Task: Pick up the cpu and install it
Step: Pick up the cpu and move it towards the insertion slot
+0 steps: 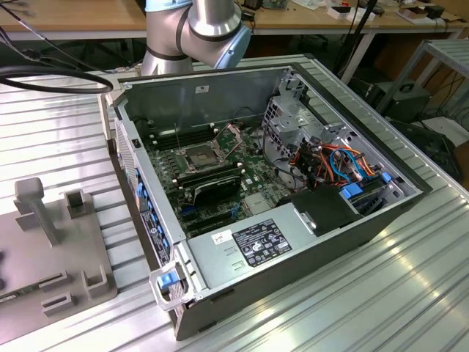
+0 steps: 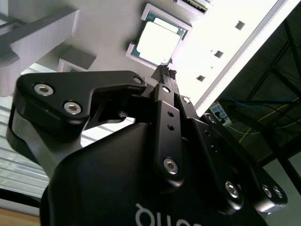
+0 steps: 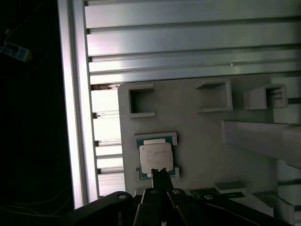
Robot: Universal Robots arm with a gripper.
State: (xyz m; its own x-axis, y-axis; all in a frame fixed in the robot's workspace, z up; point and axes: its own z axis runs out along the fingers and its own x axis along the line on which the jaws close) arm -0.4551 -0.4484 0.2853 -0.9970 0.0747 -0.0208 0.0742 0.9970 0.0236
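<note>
The cpu is a flat square chip with a pale metal top on a green board. It lies in a shallow recess of a grey holder plate. In both wrist views my gripper hovers just over one edge of the chip. Its black fingers are drawn together into a point with nothing between them. In the exterior view the open computer case lies on its side with the motherboard's square socket exposed, its metal frame flipped up.
The grey holder plate with raised blocks and a post sits at the exterior view's left of the case. The arm's body rises behind the case. Cables and drive bays fill the case's right side. The ribbed aluminium table lies all around.
</note>
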